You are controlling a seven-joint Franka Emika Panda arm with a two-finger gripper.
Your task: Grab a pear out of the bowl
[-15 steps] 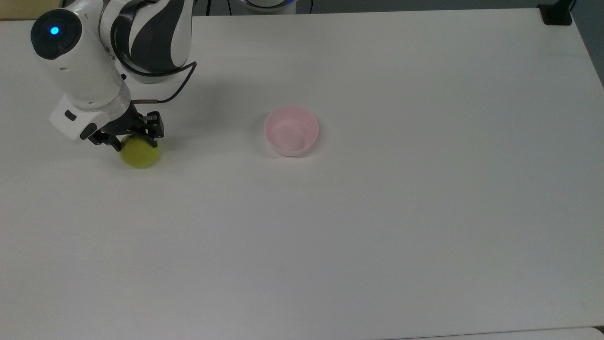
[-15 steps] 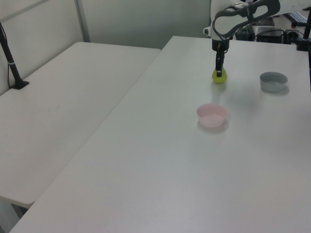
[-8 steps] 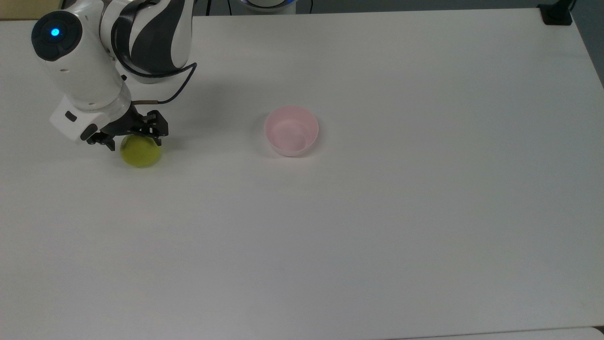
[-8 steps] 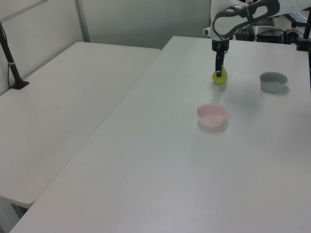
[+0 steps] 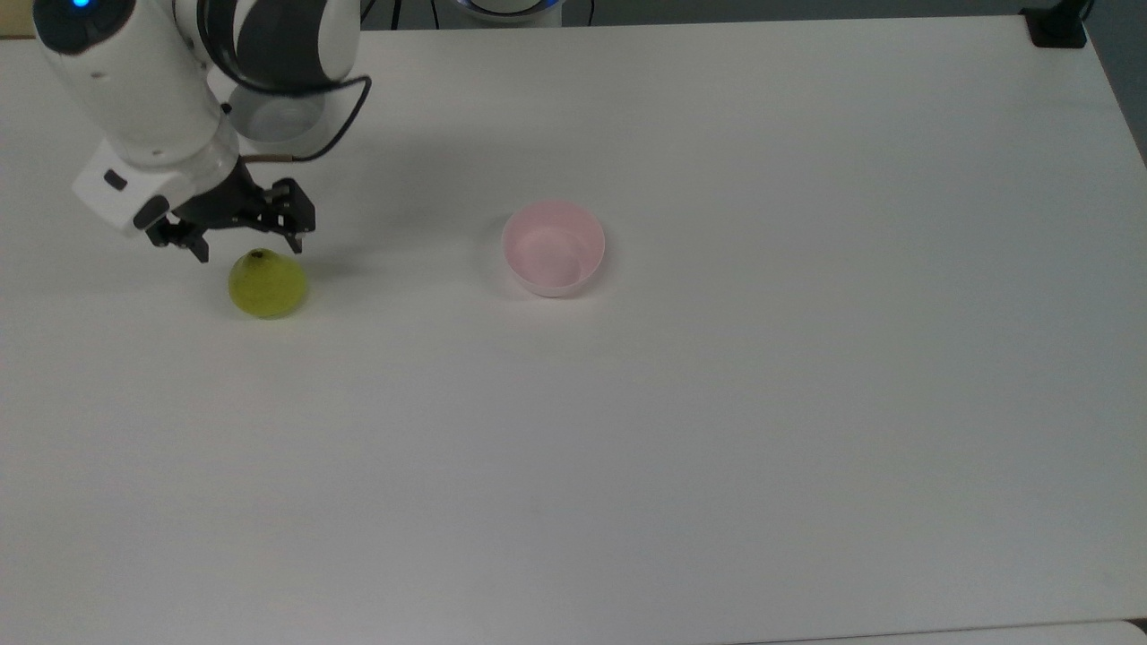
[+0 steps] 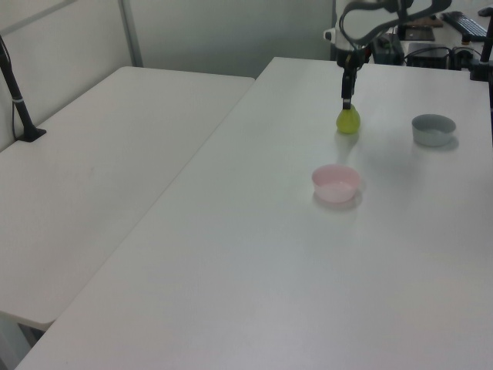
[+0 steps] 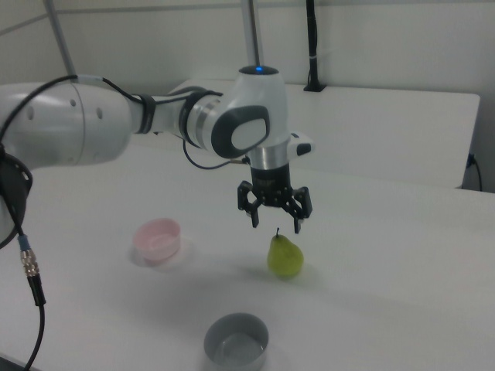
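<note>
**Plainly sizing up a smooth, tapering pear out on the table**

Standing the pear (image 5: 267, 285) upright on the white table (image 5: 717, 448), stem up, not lying in the pink bowl (image 5: 507, 244) at all. Sitting well apart from that bowl, toward the top view's left, with nothing showing inside the bowl. Hovering with the gripper (image 7: 276, 224) just above the stem tip, fingers spread apart and clamping nothing, touching nothing.

Judging the fruit as light and firm enough to take a modest squeeze. Probably dealing with a smooth, rounded skin that may be slippery under hard pads. Judging the narrow neck a poor place to hold, since the taper would likely be squeezing the fruit downward out of the grip. Favouring the wide belly instead, taking hold at or just below the fullest part, with the fingers coming down on either side of the stem. Guarding against tipping or rolling as well, since a round bottom is offering little footing if one finger arrives first.

Working over a flat, pale, matte tabletop, with plenty of open room around the fruit. Keeping a grey bowl (image 7: 236, 325) nearby in the right view, apart from the pear and out of the descent path. Adjoining a second white table (image 6: 115, 154) on the left view's left.
</note>
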